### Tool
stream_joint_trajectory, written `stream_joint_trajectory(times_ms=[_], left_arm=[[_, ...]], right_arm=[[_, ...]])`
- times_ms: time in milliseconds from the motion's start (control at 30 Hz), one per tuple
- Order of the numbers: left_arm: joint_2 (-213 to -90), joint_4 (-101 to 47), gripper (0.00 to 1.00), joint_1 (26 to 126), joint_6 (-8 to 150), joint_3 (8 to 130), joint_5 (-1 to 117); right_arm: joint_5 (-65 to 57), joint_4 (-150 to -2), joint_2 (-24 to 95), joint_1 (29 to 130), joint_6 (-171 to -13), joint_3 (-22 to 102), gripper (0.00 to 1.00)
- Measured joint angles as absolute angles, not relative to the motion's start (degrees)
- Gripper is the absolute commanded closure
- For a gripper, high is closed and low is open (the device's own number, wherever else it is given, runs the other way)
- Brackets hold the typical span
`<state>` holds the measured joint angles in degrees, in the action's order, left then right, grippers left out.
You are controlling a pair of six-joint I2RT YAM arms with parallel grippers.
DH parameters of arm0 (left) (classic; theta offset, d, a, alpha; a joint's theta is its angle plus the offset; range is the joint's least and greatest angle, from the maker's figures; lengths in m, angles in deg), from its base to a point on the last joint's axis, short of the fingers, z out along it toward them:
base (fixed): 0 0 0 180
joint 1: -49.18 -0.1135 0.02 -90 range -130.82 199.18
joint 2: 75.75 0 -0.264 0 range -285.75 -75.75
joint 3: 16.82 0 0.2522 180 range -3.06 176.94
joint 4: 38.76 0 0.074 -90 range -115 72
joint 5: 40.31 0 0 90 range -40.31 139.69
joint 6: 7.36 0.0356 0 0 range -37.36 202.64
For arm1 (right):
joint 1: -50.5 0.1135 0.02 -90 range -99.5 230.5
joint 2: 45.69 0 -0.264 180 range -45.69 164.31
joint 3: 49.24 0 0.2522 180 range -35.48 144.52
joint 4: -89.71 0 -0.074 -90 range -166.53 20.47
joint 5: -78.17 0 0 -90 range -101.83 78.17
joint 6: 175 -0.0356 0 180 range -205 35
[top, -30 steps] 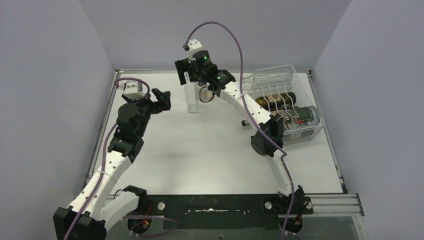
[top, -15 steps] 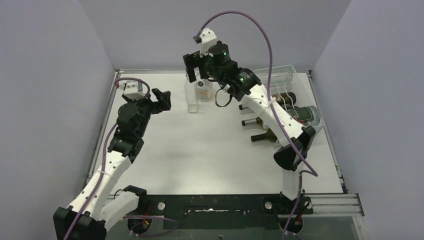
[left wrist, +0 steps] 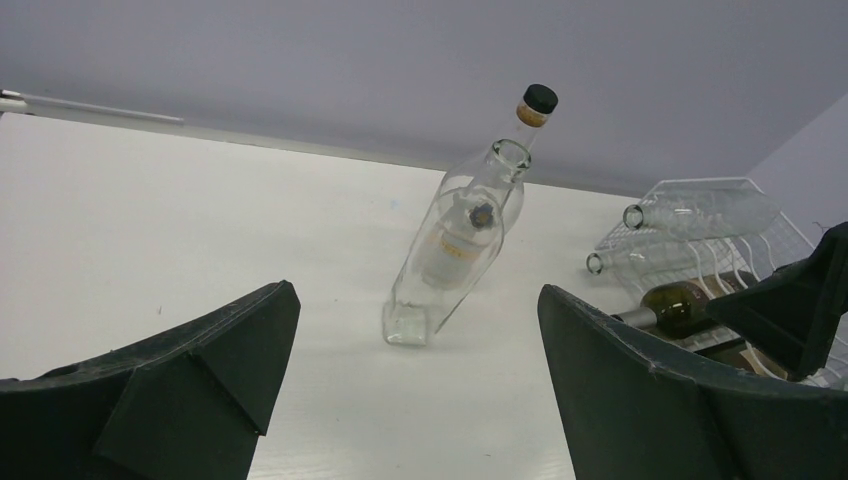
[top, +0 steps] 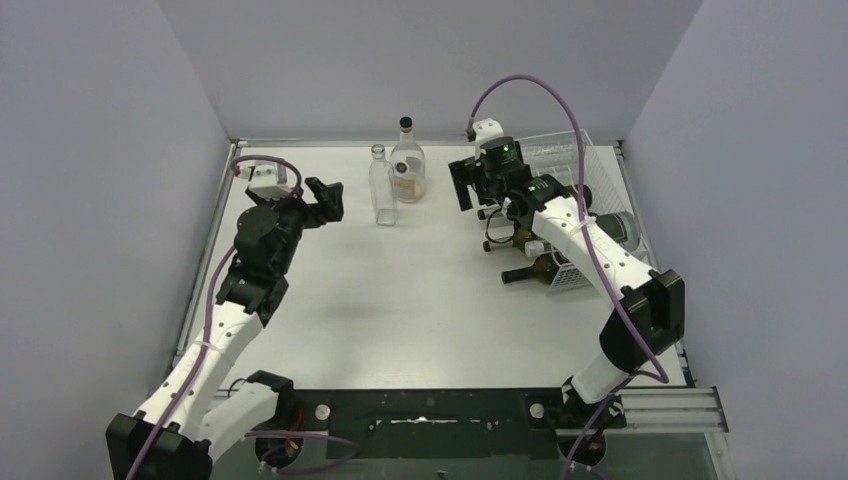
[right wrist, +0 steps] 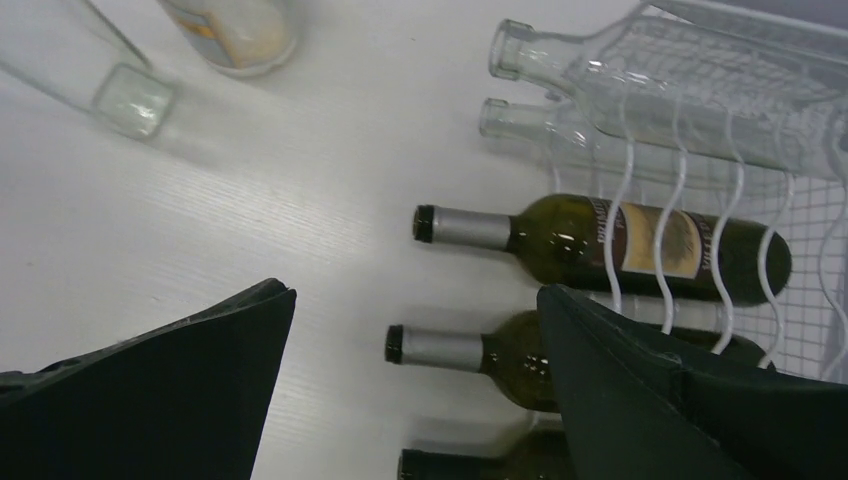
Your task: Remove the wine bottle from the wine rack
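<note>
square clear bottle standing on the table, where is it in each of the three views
Top external: the square clear bottle stands upper centre, just left of the black-capped bottle.
Left wrist: centre of the picture, looking tilted, with the black-capped bottle behind it.
Right wrist: top left corner; only its base and lower body show.
Shared landmark: the white wine rack, to its right in all three.

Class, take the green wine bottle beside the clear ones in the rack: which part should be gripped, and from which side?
On the green wine bottle, grip the silver-foiled neck, coming from the open table side, fingers across it. The neck pokes clear of the wine rack, while wavy wires cross the body.
</note>
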<state>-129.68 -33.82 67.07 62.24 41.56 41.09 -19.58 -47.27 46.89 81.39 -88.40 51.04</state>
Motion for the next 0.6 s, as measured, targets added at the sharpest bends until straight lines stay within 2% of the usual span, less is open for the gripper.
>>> stream_joint_trajectory(times_ms=[333, 600], left_arm=[[-129.73, -33.82, 0.08, 67.42, 62.24, 41.56, 41.2], [-129.7, -33.84, 0.07, 67.42, 62.24, 41.56, 41.2]], right_arm=[[-33.18, -45.61, 47.65, 80.02, -78.22, 49.77, 0.02], [-38.4, -47.1, 51.15, 79.78, -67.42, 50.8, 0.02]])
